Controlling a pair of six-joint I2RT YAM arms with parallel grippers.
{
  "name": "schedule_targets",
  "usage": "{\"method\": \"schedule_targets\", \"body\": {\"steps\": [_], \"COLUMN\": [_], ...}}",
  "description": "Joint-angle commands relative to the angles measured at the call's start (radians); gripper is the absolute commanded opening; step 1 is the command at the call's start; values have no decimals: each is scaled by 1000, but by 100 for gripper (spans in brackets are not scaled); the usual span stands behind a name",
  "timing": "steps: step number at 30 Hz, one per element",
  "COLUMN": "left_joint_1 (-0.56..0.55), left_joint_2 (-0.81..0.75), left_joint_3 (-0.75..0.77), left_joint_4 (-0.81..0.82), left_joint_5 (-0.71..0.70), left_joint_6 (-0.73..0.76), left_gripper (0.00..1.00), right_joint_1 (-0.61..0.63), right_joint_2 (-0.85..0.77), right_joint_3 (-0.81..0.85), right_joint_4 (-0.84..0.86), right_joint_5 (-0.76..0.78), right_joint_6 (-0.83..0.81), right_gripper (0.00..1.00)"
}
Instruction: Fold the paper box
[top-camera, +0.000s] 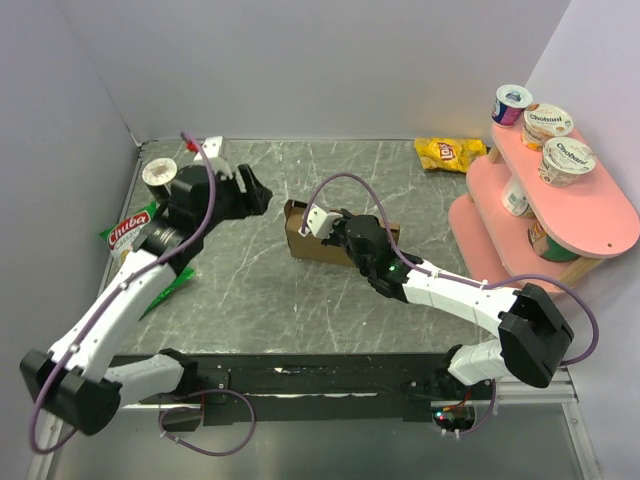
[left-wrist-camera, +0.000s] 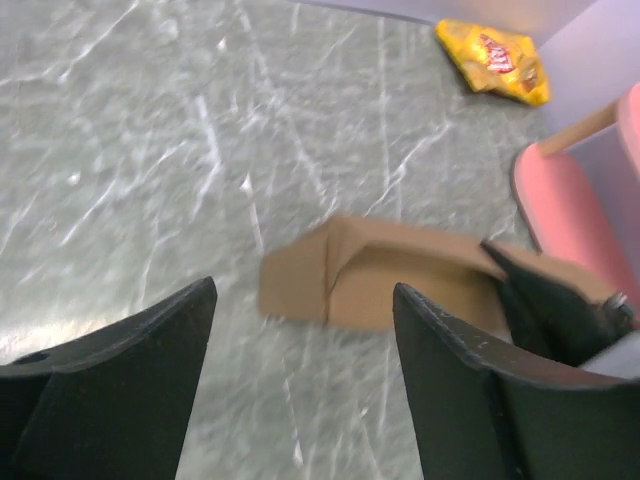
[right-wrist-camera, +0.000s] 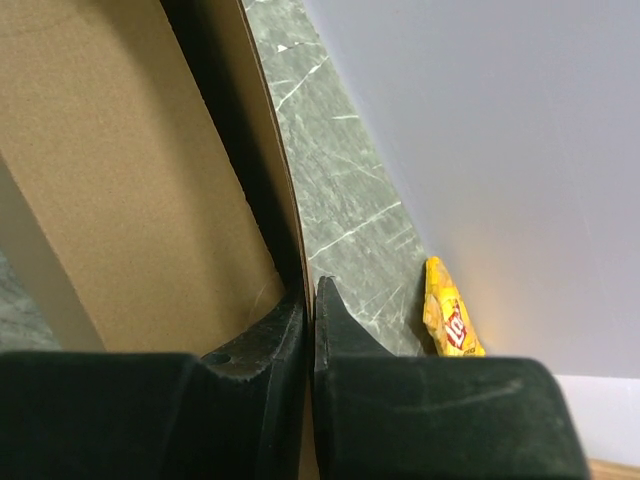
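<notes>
Folding looks half done: the paper box sits in the middle of the worktop, walls up but one end flap sticking out, right pincer clamped on a wall, left pincer spread apart.

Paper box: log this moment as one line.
paper box: partly formed, end flap out | right pincer: shut on box wall | left pincer: open, apart from box | fold: unfinished

This looks like a robot lab. White walls box in the table. A pink rack holds yogurts.
</notes>
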Motion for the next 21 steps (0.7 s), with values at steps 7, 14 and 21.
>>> {"method": "schedule_targets", "body": {"steps": [7,14,21], "left_joint_1": [40,40,40], "left_joint_2": [219,288,348], "left_joint_3": [82,55,78], "left_joint_4": [220,302,288], "left_joint_5": [249,306,334], "left_joint_6": [-100,-141,-143], "left_gripper": [70,64,55], "right_joint_1": [-9,-9,-9], "right_joint_2": [24,33,40], "right_joint_3": [-13,-6,-4], "right_joint_4": [7,2,4], "right_joint_5": [17,3,4], "right_joint_6": [55,58,62], "right_gripper": [5,5,5]}}
